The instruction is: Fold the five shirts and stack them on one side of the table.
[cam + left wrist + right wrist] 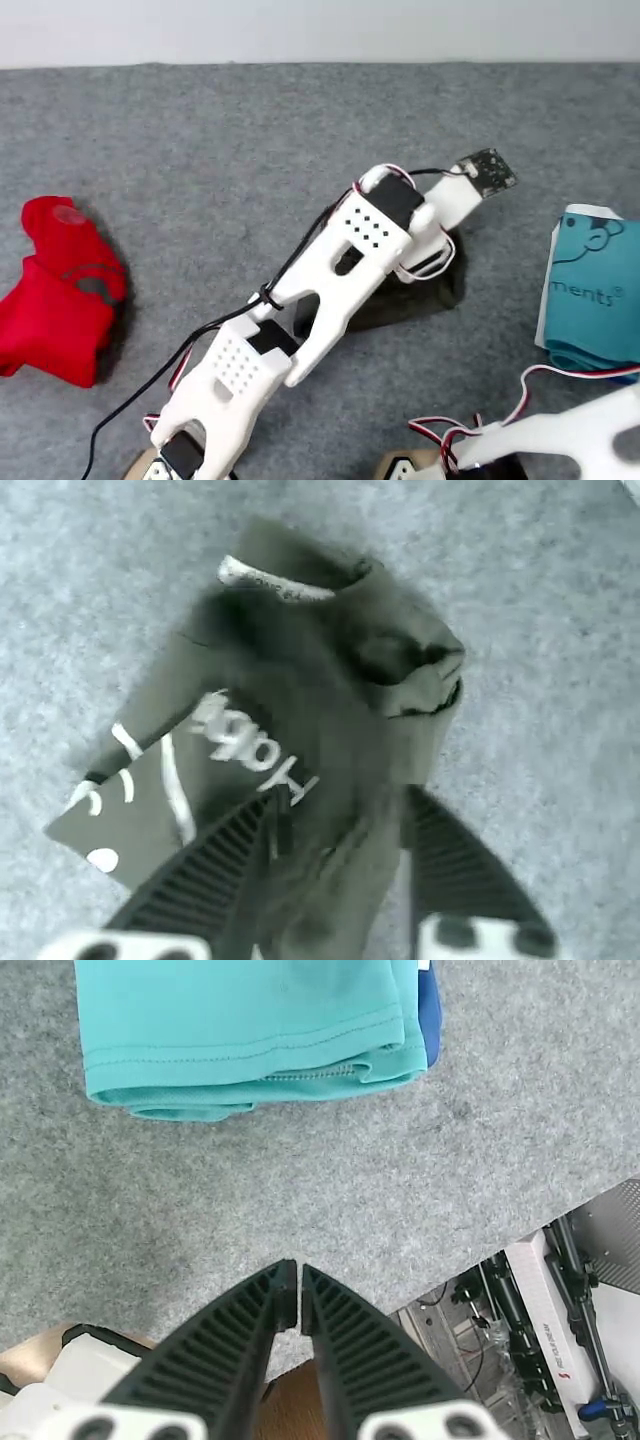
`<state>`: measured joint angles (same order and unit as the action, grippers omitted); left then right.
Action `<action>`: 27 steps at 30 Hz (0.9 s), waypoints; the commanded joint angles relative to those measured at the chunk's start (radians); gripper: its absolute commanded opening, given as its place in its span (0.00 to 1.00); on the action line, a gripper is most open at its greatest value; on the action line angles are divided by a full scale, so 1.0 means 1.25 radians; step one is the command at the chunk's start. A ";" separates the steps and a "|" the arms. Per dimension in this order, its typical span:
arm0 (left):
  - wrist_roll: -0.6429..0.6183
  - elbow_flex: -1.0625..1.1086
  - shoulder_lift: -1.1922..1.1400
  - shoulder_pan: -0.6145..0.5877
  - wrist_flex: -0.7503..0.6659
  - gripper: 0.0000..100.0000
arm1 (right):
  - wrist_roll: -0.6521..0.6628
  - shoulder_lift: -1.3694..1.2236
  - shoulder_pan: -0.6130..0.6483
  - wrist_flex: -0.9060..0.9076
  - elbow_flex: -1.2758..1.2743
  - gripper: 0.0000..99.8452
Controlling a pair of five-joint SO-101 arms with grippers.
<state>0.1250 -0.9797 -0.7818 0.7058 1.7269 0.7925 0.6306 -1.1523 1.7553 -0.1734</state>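
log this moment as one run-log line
left gripper partly open over dark shirt | right gripper shut, near folded teal shirt | red shirt crumpled

Looks like a robotics lab or workshop: grey felt-covered tabletop (200, 130), plain white wall (300, 30), metal rack (625, 1235) and loose cables (500, 1300) just beside.
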 commanded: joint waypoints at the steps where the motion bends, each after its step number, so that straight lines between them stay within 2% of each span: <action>1: 0.017 -0.028 0.097 -0.025 0.025 0.22 | 0.007 0.019 -0.007 0.012 0.031 0.01; 5: 0.020 -0.025 0.178 -0.069 0.025 0.20 | 0.007 0.019 -0.007 0.009 0.031 0.01; 9: 0.026 0.024 0.203 -0.141 0.025 0.07 | 0.007 0.019 -0.006 0.008 0.031 0.01; 11: 0.068 0.085 0.201 -0.168 0.025 0.01 | 0.007 0.019 -0.004 0.008 0.031 0.01; 13: 0.095 0.165 0.201 -0.183 0.022 0.02 | 0.007 0.019 -0.003 0.008 0.031 0.01; 22: 0.099 0.409 0.199 -0.173 -0.045 0.01 | 0.007 0.019 -0.003 0.008 0.031 0.01; 27: 0.098 0.528 0.205 -0.087 -0.060 0.01 | 0.007 0.019 -0.003 0.008 0.031 0.01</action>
<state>0.2401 -0.3598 -0.5915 0.5278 1.6655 0.7925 0.6306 -1.1523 1.7553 -0.1734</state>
